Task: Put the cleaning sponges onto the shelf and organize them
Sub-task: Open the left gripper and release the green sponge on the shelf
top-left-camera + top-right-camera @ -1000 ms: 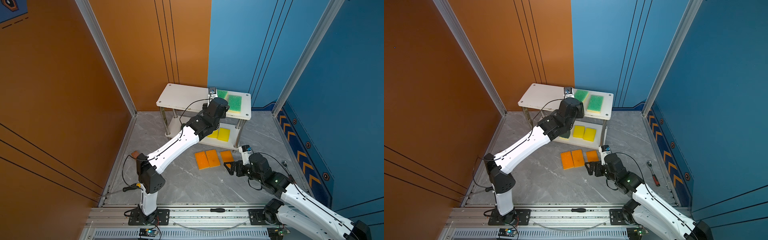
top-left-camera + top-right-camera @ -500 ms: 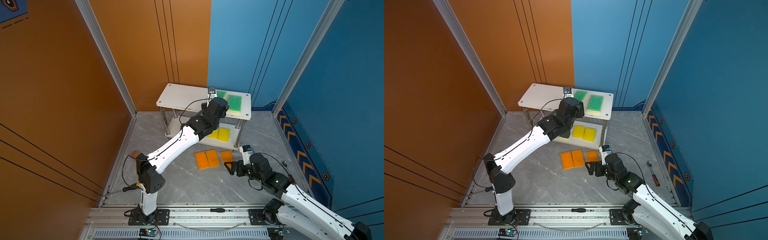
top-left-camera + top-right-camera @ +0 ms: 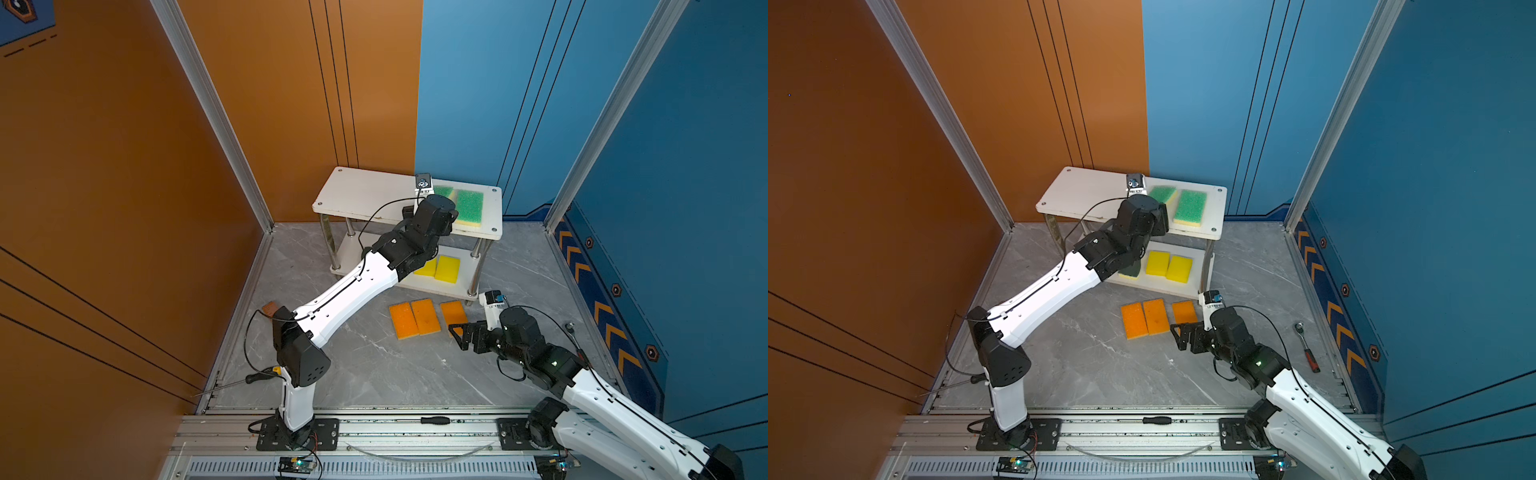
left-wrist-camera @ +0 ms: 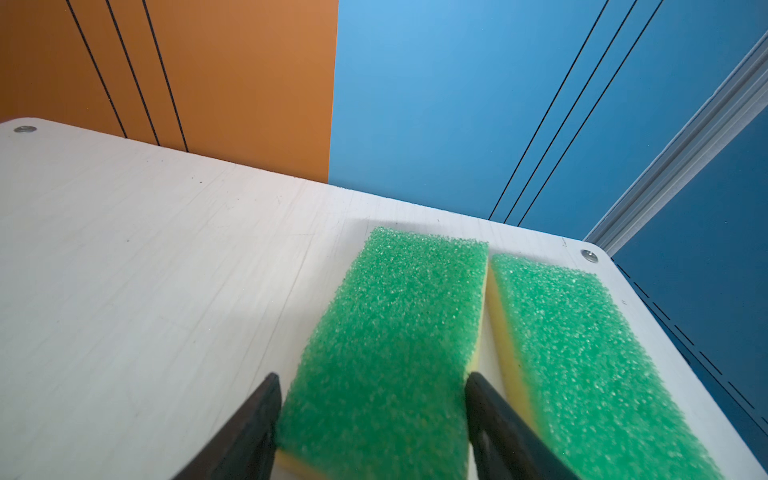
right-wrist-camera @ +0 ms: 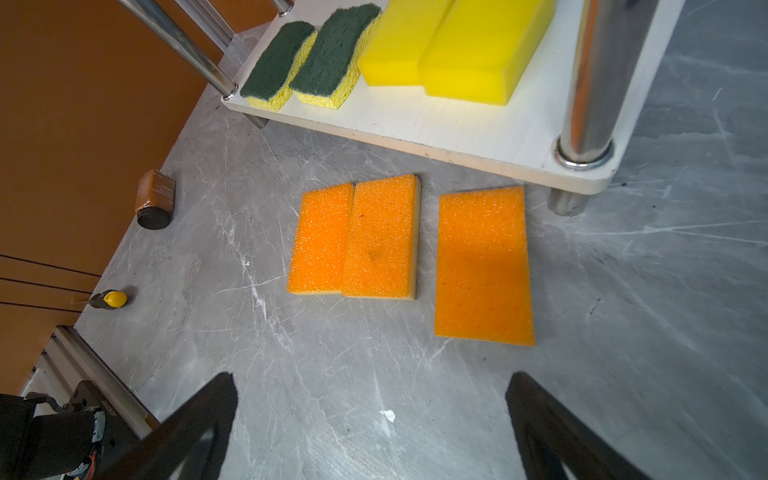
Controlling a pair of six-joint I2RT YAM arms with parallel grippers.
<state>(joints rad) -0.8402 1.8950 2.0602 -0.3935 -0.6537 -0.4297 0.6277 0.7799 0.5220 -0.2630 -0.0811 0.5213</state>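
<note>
The shelf (image 3: 365,195) stands against the back wall. Two light-green sponges (image 4: 386,345) (image 4: 582,353) lie side by side on its top board (image 4: 145,270). My left gripper (image 4: 372,378) is open, its fingers flanking the left one, which lies flat. On the lower board (image 5: 457,129) sit two dark-green sponges (image 5: 276,64) (image 5: 332,54) and two yellow sponges (image 5: 399,45) (image 5: 482,54). Three orange sponges (image 5: 322,239) (image 5: 382,237) (image 5: 482,262) lie on the floor before the shelf. My right gripper (image 5: 370,378) hovers open just short of them, holding nothing.
A ratchet wrench (image 3: 1306,345) lies on the floor at the right. A brown bottle (image 5: 156,197) and a yellow-handled screwdriver (image 3: 266,376) sit by the left wall. A black screwdriver (image 3: 434,420) rests on the front rail. Shelf posts (image 5: 590,75) stand near the orange sponges.
The left jaws have widened around the light-green sponge on the top board. The right arm has barely moved.
</note>
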